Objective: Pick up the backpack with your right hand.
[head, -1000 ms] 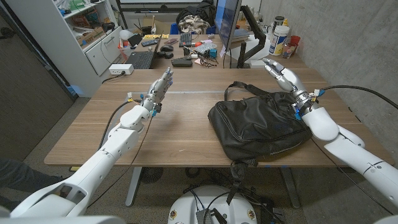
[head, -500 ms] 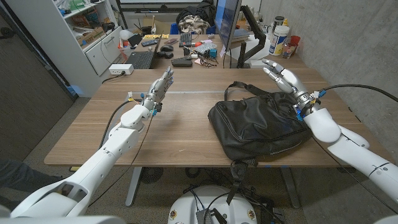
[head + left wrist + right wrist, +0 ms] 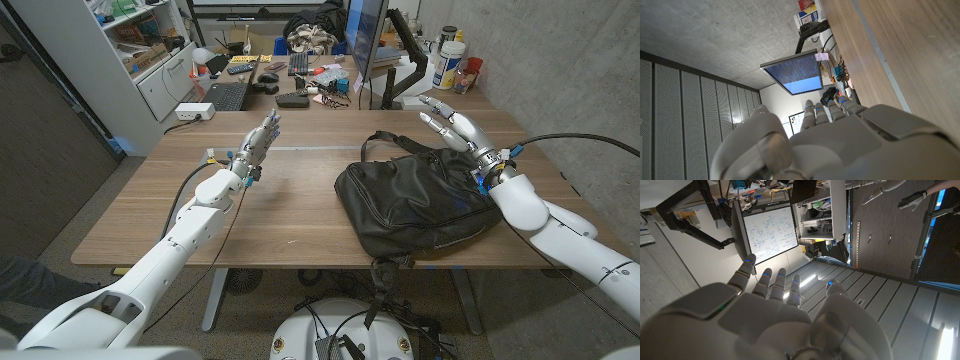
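A black backpack (image 3: 413,203) lies on the wooden table (image 3: 280,215) right of centre, its carry handle (image 3: 385,139) arching up at the far end. My right hand (image 3: 455,124) is raised over the bag's far right corner, fingers spread and holding nothing, a little right of the handle. In the right wrist view the same hand (image 3: 765,315) shows from behind with its fingers apart. My left hand (image 3: 259,137) hovers above the table's left half, fingers straight and together, holding nothing; the left wrist view gives its back (image 3: 840,140).
A cluttered desk (image 3: 300,75) with a monitor (image 3: 365,40), keyboard and cables stands behind the table. Bottles and cans (image 3: 452,62) sit at the far right corner. A white shelf unit (image 3: 150,50) stands at the far left. A strap (image 3: 383,270) hangs over the near edge.
My right hand has turned and swung slightly left, toward the bag's handle, with its fingers spreading wider. The left arm and the backpack have not moved.
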Tool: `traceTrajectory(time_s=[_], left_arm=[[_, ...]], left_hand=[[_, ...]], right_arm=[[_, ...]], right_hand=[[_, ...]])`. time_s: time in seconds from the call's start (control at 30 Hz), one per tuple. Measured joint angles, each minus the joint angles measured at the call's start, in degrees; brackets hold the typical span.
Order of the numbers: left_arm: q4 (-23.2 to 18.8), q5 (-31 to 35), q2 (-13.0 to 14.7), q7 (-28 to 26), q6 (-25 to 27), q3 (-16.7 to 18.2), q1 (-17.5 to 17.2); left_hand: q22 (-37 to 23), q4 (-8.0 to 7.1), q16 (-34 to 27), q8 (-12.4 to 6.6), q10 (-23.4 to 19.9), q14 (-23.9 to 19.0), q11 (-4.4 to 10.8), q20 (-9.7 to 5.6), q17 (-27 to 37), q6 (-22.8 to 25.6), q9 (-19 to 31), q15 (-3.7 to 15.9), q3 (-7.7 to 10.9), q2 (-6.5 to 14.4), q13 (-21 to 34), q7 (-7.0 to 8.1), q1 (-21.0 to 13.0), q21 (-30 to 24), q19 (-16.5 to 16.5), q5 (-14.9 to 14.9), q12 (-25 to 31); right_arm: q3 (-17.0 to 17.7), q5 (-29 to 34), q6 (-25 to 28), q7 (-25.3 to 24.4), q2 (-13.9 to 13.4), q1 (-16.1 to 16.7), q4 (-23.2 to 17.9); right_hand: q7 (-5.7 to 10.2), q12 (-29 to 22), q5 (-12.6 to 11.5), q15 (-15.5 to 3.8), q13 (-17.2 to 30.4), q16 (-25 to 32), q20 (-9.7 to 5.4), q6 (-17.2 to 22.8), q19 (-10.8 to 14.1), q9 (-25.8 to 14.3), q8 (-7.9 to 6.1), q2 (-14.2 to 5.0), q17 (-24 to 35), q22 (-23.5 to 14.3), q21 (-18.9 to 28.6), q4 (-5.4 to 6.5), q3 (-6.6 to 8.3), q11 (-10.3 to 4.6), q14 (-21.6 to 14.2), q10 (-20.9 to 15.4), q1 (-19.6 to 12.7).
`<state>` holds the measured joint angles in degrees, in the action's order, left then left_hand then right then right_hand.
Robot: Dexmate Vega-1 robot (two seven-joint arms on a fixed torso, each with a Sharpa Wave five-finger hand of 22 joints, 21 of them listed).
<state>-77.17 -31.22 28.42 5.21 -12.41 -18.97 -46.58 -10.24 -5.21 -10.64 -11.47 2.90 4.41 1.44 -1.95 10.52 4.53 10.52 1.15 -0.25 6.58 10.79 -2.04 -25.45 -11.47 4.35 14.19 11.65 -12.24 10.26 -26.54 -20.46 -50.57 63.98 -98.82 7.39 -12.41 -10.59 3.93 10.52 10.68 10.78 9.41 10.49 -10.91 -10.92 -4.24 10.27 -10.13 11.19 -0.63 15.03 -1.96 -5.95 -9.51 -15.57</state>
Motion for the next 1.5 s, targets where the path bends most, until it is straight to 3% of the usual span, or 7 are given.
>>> traceTrajectory(time_s=[0.33, 0.47, 0.83, 1.5], left_arm=[[0.16, -0.04, 0.00, 0.08, 0.00, 0.00, 0.03], [0.23, -0.08, 0.01, 0.12, 0.00, 0.00, 0.05], [0.55, -0.14, 0.04, 0.38, 0.30, 0.02, 0.28], [0.91, -0.23, 0.12, 0.83, 0.73, 0.04, 0.78]], left_hand=[[0.00, 0.24, 0.00, -0.44, -0.31, 0.19, 0.31, 0.32, 0.00, 0.40, 0.00, 0.18, -0.24, 0.00, 0.00, 0.40, 0.00, 0.00, 0.31, 0.00, 0.00], [0.00, 0.24, 0.00, -0.44, -0.31, -0.04, 0.31, 0.46, 0.00, 0.40, 0.00, 0.41, -0.24, 0.00, 0.00, 0.40, 0.00, 0.00, 0.17, 0.00, 0.00], [0.00, 0.23, 0.00, -0.44, -0.31, -0.05, 0.31, 1.57, 0.00, 0.71, 0.00, 0.41, -0.24, 0.00, 0.00, 0.72, 0.00, 0.00, 0.48, -0.22, 0.00], [0.00, 0.23, 0.00, -0.44, -0.40, -0.05, 0.83, 2.18, 0.00, 0.71, 0.00, 0.40, -0.23, 0.22, 0.00, 0.72, -0.22, 0.00, 0.51, -0.22, 0.00]], right_arm=[[-0.23, 3.29, 1.95, -1.40, -0.90, 0.27, -0.83], [-0.39, 4.66, 2.92, -1.89, -1.35, 0.37, -1.27], [-0.39, 7.53, 6.43, -2.68, -3.46, 1.43, -3.28], [0.44, 8.35, 11.95, 0.13, -7.68, 3.21, -7.26]], right_hand=[[0.72, 0.44, 0.00, 0.06, 0.00, 0.39, 0.70, 0.11, 0.71, -0.01, 0.00, 0.00, 0.00, -0.15, 0.34, -0.24, 0.24, -0.27, -1.34, 0.34, 0.00], [0.72, 0.44, 0.00, 0.27, 0.00, 0.39, 1.01, 0.11, 1.02, -0.01, 0.00, 0.11, -0.14, -0.15, 0.34, -0.58, 0.24, 0.98, -1.53, 1.33, -0.11], [-0.64, 1.10, 0.22, 0.77, 0.00, -0.10, 1.21, -1.86, 1.22, 0.26, 0.56, 0.93, -0.15, -0.15, 0.33, -1.05, -0.22, 2.10, -0.36, 2.47, -0.93], [-0.95, 1.10, 0.22, 1.21, 0.00, -0.10, 1.72, -2.16, 1.74, 0.11, 0.55, 1.68, -0.14, -0.14, 0.33, -2.22, -0.47, 2.80, -0.38, 3.18, -1.67]])
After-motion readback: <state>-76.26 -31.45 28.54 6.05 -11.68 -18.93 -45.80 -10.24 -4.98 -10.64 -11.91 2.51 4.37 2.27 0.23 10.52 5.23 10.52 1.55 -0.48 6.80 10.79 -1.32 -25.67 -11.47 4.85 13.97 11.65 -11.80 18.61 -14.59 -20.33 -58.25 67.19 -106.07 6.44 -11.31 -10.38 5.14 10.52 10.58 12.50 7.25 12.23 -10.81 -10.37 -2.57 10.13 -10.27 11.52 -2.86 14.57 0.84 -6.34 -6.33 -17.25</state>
